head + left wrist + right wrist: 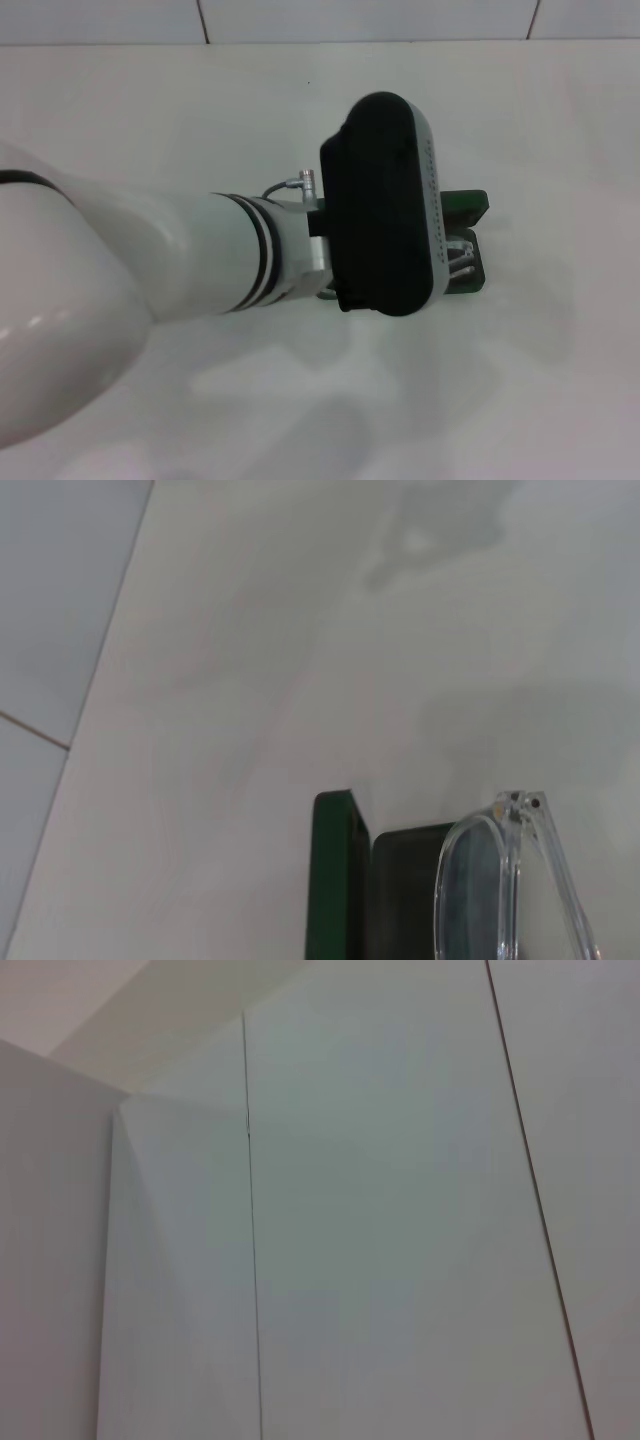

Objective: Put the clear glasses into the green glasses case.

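The green glasses case (470, 270) lies open on the white table at centre right, its lid (466, 204) raised on the far side. My left arm reaches over it, and its black wrist housing (385, 205) hides the left gripper and most of the case. In the left wrist view the clear glasses (497, 880) sit over the case's dark lining (405, 890), next to the upright green lid (335, 880). Whether the glasses rest in the case or are held above it I cannot tell. A bit of the clear frame (462, 252) shows inside the case. The right gripper is out of view.
The white table (520, 380) runs to a tiled wall (360, 20) at the back. The right wrist view shows only white wall panels (380, 1260).
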`<act>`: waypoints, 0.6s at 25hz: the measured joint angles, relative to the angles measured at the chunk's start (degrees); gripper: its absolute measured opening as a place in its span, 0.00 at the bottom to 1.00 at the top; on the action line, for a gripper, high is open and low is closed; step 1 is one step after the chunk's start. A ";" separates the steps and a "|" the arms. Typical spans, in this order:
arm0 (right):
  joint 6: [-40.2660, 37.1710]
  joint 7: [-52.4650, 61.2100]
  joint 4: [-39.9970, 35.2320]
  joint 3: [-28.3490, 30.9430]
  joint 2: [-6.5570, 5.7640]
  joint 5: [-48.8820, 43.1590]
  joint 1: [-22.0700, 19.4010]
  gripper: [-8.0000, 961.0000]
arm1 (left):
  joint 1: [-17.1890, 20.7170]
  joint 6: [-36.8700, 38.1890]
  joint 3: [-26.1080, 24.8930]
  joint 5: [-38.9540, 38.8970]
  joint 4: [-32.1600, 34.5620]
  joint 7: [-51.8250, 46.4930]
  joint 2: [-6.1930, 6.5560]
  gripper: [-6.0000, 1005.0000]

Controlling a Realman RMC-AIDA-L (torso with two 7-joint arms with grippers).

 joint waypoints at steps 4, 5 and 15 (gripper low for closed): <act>-0.04 -0.30 0.02 0.30 0.12 -0.81 -0.29 0.02 | 0.14 -1.43 1.54 0.05 -0.27 -0.25 0.00 0.15; -0.05 -0.41 0.04 0.29 0.20 -0.87 -0.46 0.02 | 0.17 -1.81 1.76 0.10 -0.42 -0.29 -0.01 0.15; -0.12 -1.03 0.44 -0.05 0.41 -0.97 -0.96 0.02 | -2.78 -3.72 2.40 0.17 -3.76 -4.80 -0.24 0.15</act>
